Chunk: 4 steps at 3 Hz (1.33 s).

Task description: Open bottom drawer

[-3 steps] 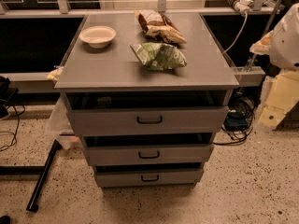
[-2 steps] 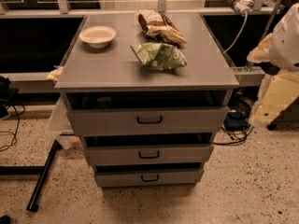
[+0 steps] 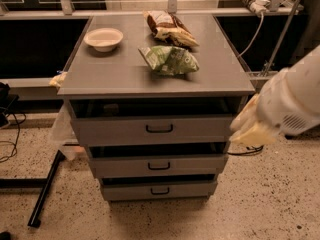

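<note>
**Risk of catching the wrong drawer**

Trouble starts with where the cream-coloured pincer (image 3: 248, 128) on the white arm sits. It hangs off the right front corner of the grey three-drawer cabinet (image 3: 235, 115), level with the top drawer, and I cannot tell whether it is open or closed. It appears well above its target and off to one side.

The wide grey top drawer (image 3: 200, 130) with the largest black handle is nearest to it, then the middle-sized grey drawer (image 3: 200, 163). The bottom drawer (image 3: 195, 189), the narrow grey front with a small black centre handle (image 3: 160, 190), is lowest and close to the speckled floor. All three fronts look alike and stack tightly, so stopping the descent too early would likely hook the middle handle instead.

Moving sideways before dropping could knock the arm against the cabinet's corner or the protruding top drawer front. A jolt there may shake the counter (image 3: 120, 76), which carries a shallow white bowl (image 3: 103, 38), a crumpled green snack bag (image 3: 169, 60) and a brown-and-white snack bag (image 3: 167, 28).

The low handle leaves little room above the floor, so a steep approach risks scraping it.
</note>
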Each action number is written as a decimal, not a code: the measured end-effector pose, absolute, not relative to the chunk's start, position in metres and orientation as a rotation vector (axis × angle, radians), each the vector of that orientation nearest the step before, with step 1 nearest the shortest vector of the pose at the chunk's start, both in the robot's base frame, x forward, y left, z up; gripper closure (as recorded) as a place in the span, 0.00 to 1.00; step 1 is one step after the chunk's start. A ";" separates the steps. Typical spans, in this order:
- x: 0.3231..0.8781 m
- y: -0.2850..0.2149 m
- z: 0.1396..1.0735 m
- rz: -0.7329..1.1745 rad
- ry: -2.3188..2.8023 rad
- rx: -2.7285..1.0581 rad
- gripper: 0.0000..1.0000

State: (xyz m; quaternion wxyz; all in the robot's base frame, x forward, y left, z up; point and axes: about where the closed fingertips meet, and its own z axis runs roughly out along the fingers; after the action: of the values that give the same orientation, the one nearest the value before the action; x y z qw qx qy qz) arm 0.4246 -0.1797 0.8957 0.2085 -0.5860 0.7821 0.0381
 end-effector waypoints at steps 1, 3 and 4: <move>0.420 -0.136 0.800 0.306 2.141 -1.650 0.88; 0.416 -0.092 0.654 0.523 2.147 -1.624 1.00; 0.417 -0.092 0.655 0.522 2.145 -1.623 1.00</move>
State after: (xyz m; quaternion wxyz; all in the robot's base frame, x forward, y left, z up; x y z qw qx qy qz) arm 0.4170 -0.0920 0.6549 0.1992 -0.5805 0.7672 0.1865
